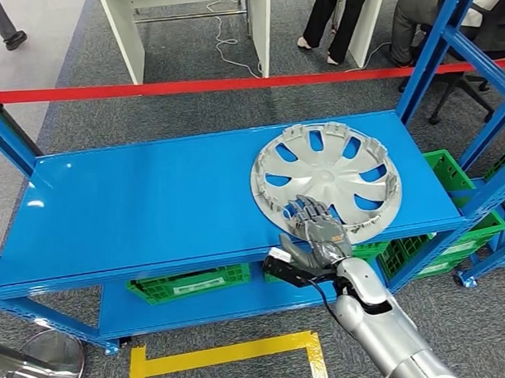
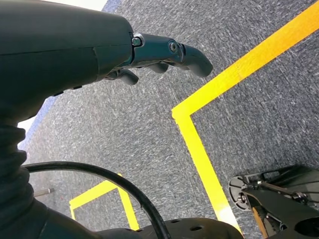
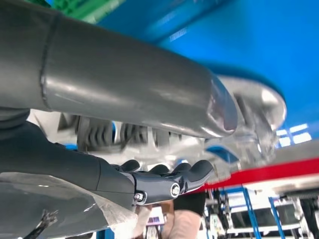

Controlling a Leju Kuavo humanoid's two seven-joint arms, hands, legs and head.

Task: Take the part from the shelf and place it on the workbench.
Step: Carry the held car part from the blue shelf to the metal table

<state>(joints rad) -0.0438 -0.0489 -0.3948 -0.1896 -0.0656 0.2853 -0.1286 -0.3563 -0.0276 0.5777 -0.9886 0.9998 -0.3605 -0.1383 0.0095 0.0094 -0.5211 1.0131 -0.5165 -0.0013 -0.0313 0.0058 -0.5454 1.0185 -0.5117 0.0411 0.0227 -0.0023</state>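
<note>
A silver hubcap [image 1: 324, 174] lies flat on the right part of the blue shelf's top level [image 1: 144, 201], its near rim at the shelf's front edge. My right hand [image 1: 314, 228] grips that near rim, with its fingers [image 1: 310, 210] lying on top of the hubcap. In the right wrist view the hubcap's ribbed rim [image 3: 259, 104] fills the space between the thick thumb [image 3: 131, 94] and the dark fingers [image 3: 173, 186]. My left hand [image 2: 112, 55] hangs over the grey carpet, its fingers [image 2: 188, 55] loosely extended and holding nothing.
Green crates [image 1: 190, 284] stand on the lower shelf, and more [image 1: 453, 169] sit to the right behind blue uprights. A red tape line [image 1: 171, 86] runs behind the shelf. A yellow floor marking [image 1: 231, 351] lies in front. A person's legs [image 1: 332, 20] stand beyond.
</note>
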